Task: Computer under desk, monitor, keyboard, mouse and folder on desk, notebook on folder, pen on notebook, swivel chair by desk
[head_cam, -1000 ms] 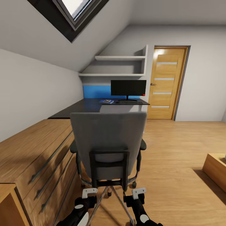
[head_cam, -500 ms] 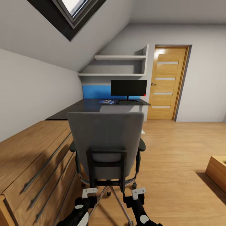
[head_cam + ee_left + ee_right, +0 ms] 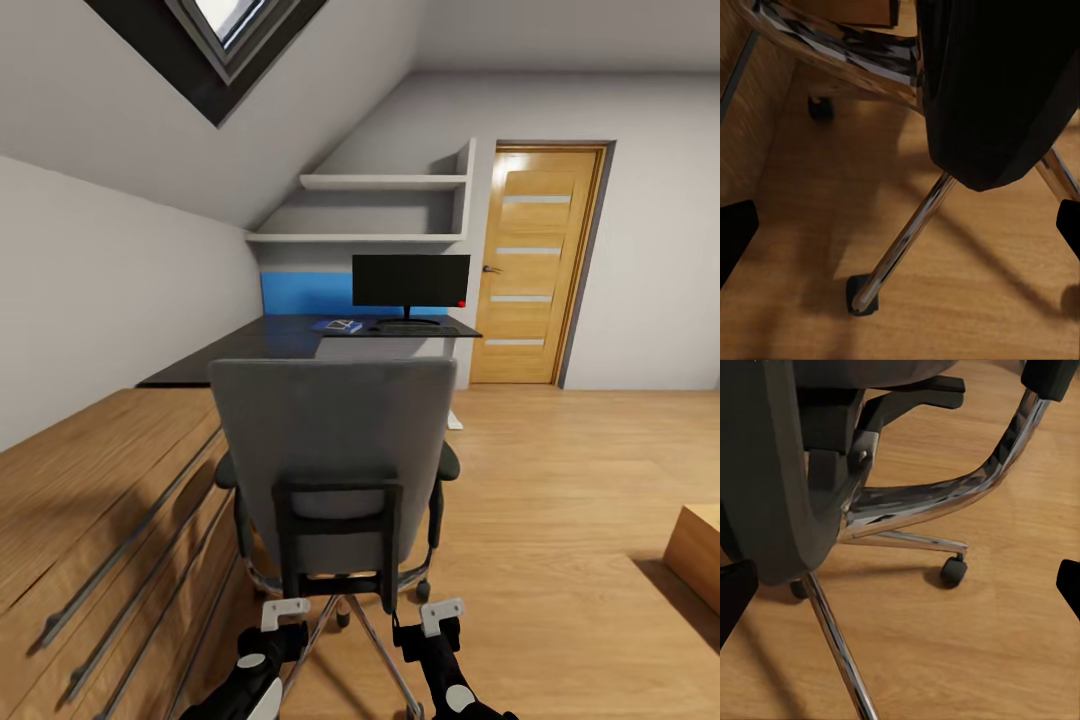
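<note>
While the chair (image 3: 335, 470) stands directly ahead of my two grippers, its grey back turned to me, my job as I judge it is to roll it on toward the desk (image 3: 300, 340) without tipping or spinning it. That calls for pushing low and square, both arms level, and steering clear of the drawer unit (image 3: 110, 520) close beside my left arm. My left gripper (image 3: 285, 610) and right gripper (image 3: 440, 608) hang spread wide and carry nothing, just short of the chrome legs (image 3: 907, 240) and castors (image 3: 953, 571). The chair shows a padded grey back on a black frame, black armrests and a shiny star base. Well beyond it the desk is dark-topped, bearing the monitor (image 3: 410, 282), the keyboard (image 3: 415, 326) below it and a blue stack (image 3: 338, 324) alongside.
</note>
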Tool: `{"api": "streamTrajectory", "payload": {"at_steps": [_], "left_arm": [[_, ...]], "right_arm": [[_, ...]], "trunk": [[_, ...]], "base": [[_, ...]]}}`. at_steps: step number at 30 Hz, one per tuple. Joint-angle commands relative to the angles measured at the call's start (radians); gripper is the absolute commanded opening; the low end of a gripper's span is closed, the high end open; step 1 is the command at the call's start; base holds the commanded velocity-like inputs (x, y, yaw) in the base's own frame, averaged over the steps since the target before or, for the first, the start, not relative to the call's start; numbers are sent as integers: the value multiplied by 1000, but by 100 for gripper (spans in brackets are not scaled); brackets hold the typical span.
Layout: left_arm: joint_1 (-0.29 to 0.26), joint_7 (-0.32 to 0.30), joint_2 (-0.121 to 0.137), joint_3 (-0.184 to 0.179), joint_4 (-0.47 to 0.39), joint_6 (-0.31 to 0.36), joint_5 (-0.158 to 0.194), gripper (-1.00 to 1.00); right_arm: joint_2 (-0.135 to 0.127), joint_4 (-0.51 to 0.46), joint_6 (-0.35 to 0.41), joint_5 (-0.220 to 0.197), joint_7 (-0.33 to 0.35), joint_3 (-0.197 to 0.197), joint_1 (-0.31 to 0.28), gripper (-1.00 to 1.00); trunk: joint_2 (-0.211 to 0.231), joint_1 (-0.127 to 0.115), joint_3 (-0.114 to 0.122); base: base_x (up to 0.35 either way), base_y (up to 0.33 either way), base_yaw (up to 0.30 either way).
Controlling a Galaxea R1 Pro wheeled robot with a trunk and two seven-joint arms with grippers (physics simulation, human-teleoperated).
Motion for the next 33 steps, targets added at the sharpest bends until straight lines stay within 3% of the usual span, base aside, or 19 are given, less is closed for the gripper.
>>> {"api": "streamTrajectory", "payload": {"at_steps": [1,7,14,18,21,24,31,33], "left_arm": [[-1,9,1,-8,-1,3,7,100],[-1,8,2,-8,2,0,7,100],[-1,10,3,-6,3,-1,9,100],[0,16,28,10,4,-1,15,100],[0,13,59,76,4,-2,45,100],[-1,10,68,115,8,-3,62,100],[-1,13,80,159,33,-4,74,100],[-1,13,86,189,36,-6,75,100]], "right_arm": [[0,1,-3,-8,-5,9,-1,100],[-1,1,-3,-8,-6,7,-1,100],[-7,1,-3,-8,-7,3,-1,100],[-9,1,-3,-12,-10,-1,-1,100],[-26,1,1,-20,-12,-13,-1,100],[-43,1,2,-28,-13,-34,-1,100],[-71,-1,2,-44,-14,-125,-1,100],[-79,-3,0,-45,-13,-156,-1,100]], "trunk": [[0,0,-1],[0,0,-1],[0,0,-1],[0,0,-1],[0,0,-1],[0,0,-1],[0,0,-1],[0,0,-1]], "base": [[35,-24,0],[-1,-7,0],[-218,-1,0],[-53,0,0],[-15,0,0],[-5,0,0],[-1,0,0],[0,0,0]]}}
